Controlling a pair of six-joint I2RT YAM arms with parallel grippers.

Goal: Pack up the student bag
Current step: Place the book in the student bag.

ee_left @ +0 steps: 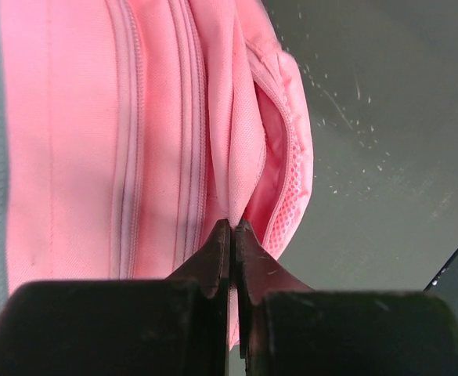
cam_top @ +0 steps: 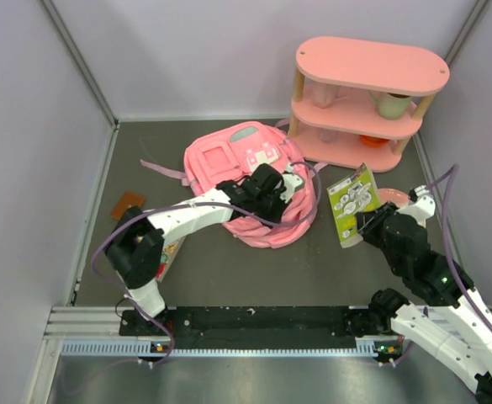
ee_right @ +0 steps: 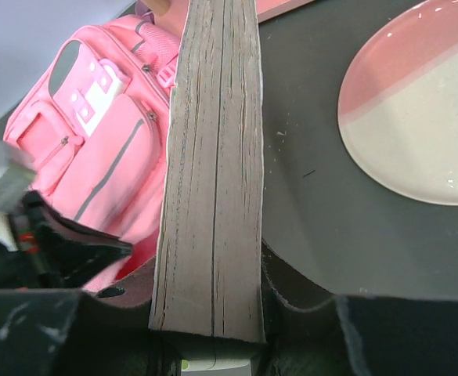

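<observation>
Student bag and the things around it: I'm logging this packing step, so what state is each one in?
student bag: lying on the table, pockets up, fabric edge pinched.
left pincer: shut on the student bag's fabric edge.
right pincer: shut on the book.
book: closed, held on edge.
plate: flat on the table, visible part bare.
shelf unit: upright.
</observation>
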